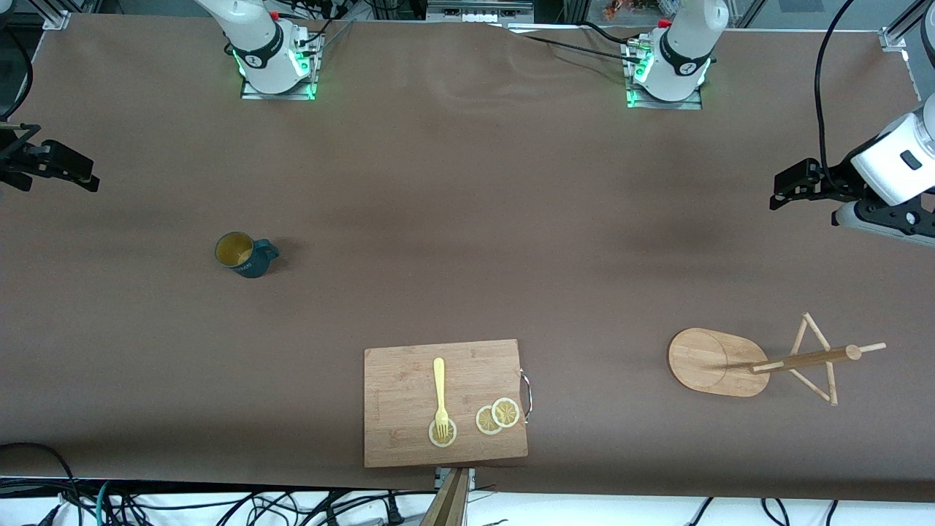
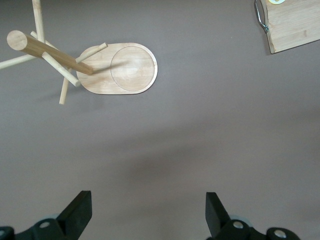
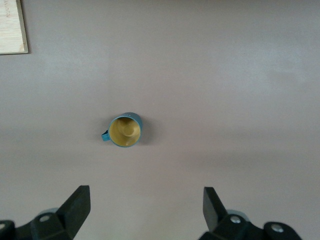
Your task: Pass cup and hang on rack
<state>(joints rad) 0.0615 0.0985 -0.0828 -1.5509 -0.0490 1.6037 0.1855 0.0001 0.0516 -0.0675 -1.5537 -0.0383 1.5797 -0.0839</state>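
Front view: cup (image 1: 244,254) upright on table (image 1: 467,219), toward right arm's end; rack (image 1: 760,361) toward left arm's end. Cutting board (image 1: 445,402) carries fork (image 1: 440,391), lemon slices (image 1: 498,416).
Left wrist view: left gripper (image 2: 147,212) released, above bare table near rack (image 2: 117,68).
Right wrist view: right gripper (image 3: 146,210) released, high above table near cup (image 3: 125,130).

Matt brown table covering (image 1: 467,219), faintly wrinkled at upper centre. Cup (image 1: 242,254), centre-left: glossy teal glaze, yellowish interior. Rack (image 1: 719,361), lower right: pale smooth bamboo. Cutting board (image 1: 409,409), lower centre: grained wood with a metal handle (image 1: 526,394); fork (image 1: 440,391) of yellow plastic.
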